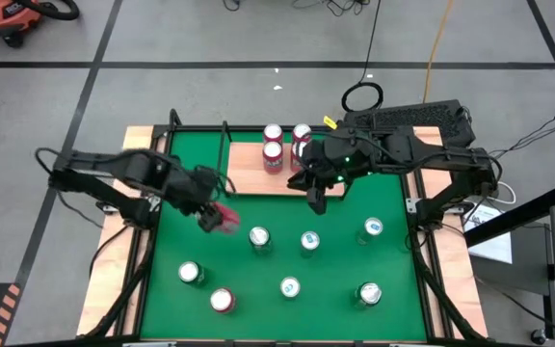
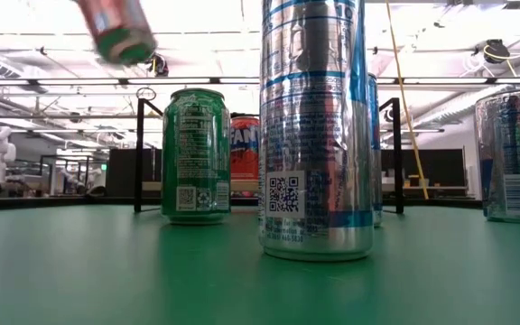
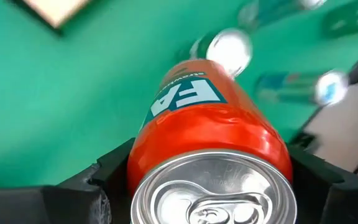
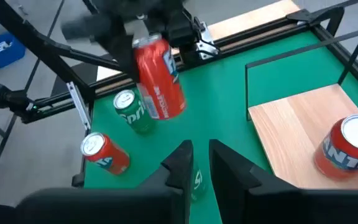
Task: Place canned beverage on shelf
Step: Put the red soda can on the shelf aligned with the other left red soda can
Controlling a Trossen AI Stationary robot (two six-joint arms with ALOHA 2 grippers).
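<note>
So the left gripper (image 1: 215, 214) has an orange soda can (image 1: 225, 220) clamped between its two fingers, and it's up off the green mat (image 1: 162, 280). In the right wrist view the can (image 4: 159, 78) hangs clear above the mat with a green can (image 4: 131, 111) almost right under it and another orange can (image 4: 106, 153) a bit further off. In the left wrist view the can fills the space between the pads, lid toward the camera, body tilted rather than upright. The shelf (image 1: 249, 178), the light wood board with thin black rails, is just ahead of the held can toward the back of the table, and it's already got four cans (image 1: 274, 145) parked toward its far side. The near part of the board, the bit closest to the left gripper, looks bare, but I'd guess the can goes to the right gripper next. To do this bit well, I'd say bring the can over to the right gripper, stay high so it doesn't clip a rail, and keep clear of the cans already on the board so nothing gets knocked over. Only let go once the right gripper holds the can. One thing to watch: the right gripper (image 1: 315, 198), fingers pressed nearly together and carrying nothing, is hovering just off the shelf's front corner on the other side, so the left arm should bring the can to it.
</note>
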